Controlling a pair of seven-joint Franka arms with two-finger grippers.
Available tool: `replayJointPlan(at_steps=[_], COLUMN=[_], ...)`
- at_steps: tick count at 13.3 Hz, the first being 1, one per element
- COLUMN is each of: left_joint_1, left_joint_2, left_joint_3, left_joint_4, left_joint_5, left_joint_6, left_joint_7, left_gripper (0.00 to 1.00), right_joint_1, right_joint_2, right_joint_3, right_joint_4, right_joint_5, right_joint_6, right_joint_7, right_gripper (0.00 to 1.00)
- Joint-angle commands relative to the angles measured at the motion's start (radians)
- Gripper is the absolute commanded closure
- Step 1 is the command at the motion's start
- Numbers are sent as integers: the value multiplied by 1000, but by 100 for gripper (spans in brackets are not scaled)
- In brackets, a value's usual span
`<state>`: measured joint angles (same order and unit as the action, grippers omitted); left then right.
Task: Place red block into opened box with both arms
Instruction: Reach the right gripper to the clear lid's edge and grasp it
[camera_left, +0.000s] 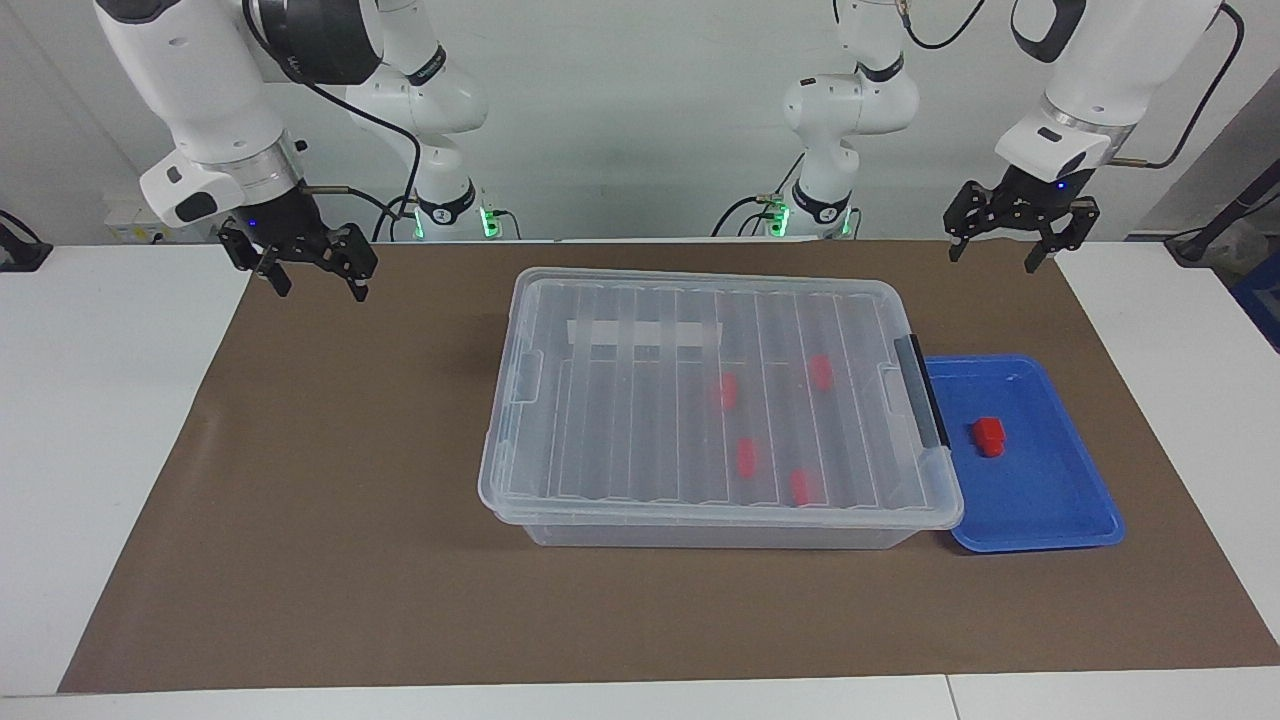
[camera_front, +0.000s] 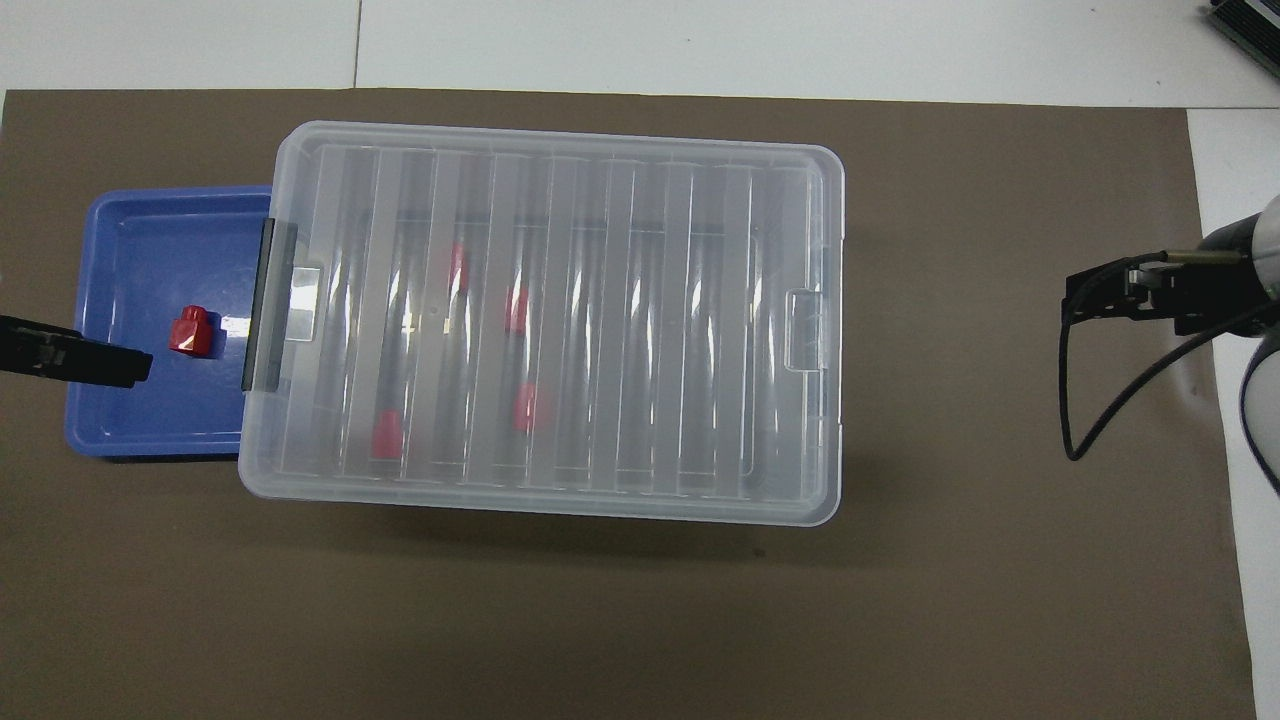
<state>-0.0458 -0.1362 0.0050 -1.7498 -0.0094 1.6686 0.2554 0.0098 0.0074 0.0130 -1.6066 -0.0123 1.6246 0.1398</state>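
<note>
A red block (camera_left: 989, 436) (camera_front: 190, 331) lies alone in the shallow blue tray (camera_left: 1060, 500) (camera_front: 130, 420), which stands beside the box at the left arm's end. The clear box (camera_left: 700, 530) (camera_front: 560, 505) sits mid-mat with its ribbed lid (camera_left: 640, 420) on. Several more red blocks (camera_left: 746, 455) show through the lid. My left gripper (camera_left: 995, 258) (camera_front: 135, 365) hangs open and empty, high over the mat's edge at its own end, touching nothing. My right gripper (camera_left: 322, 290) (camera_front: 1075, 295) hangs open and empty over the mat's edge at the right arm's end.
A brown mat (camera_left: 330, 520) covers the white table (camera_left: 100, 450). The box's dark grey latch (camera_left: 922, 390) (camera_front: 268, 305) faces the tray. A strip of white shows in the lid. A black cable (camera_front: 1100, 420) loops from the right wrist.
</note>
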Motion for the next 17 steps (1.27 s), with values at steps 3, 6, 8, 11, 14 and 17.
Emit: replayJointPlan(at_steps=[3, 6, 8, 11, 14, 17], left_joint_1=[0, 0, 0, 0, 0, 0], left_joint_2=[-17, -17, -17, -17, -17, -17], left_joint_3=[4, 4, 4, 4, 4, 4], left_joint_4=[-5, -5, -5, -5, -5, -5], left_joint_5=[-11, -11, -11, -11, -11, -11], left_joint_6=[-18, -18, -18, -18, -18, -18], left_joint_7=[-8, -8, -8, -8, -8, -8], left_gripper=[0, 0, 0, 0, 0, 0], right_joint_1=[-7, 8, 36, 111, 165, 235], right_joint_2=[-14, -14, -14, 6, 26, 57], right_joint_3=[7, 7, 7, 7, 7, 7], right_joint_4=[-15, -33, -65, -107, -177, -214], right_joint_5=[3, 6, 6, 5, 5, 5], right_joint_6=[-2, 24, 62, 164, 303, 385], right_joint_7=[-19, -6, 15, 96, 144, 193], right_gripper=[0, 0, 0, 0, 0, 0])
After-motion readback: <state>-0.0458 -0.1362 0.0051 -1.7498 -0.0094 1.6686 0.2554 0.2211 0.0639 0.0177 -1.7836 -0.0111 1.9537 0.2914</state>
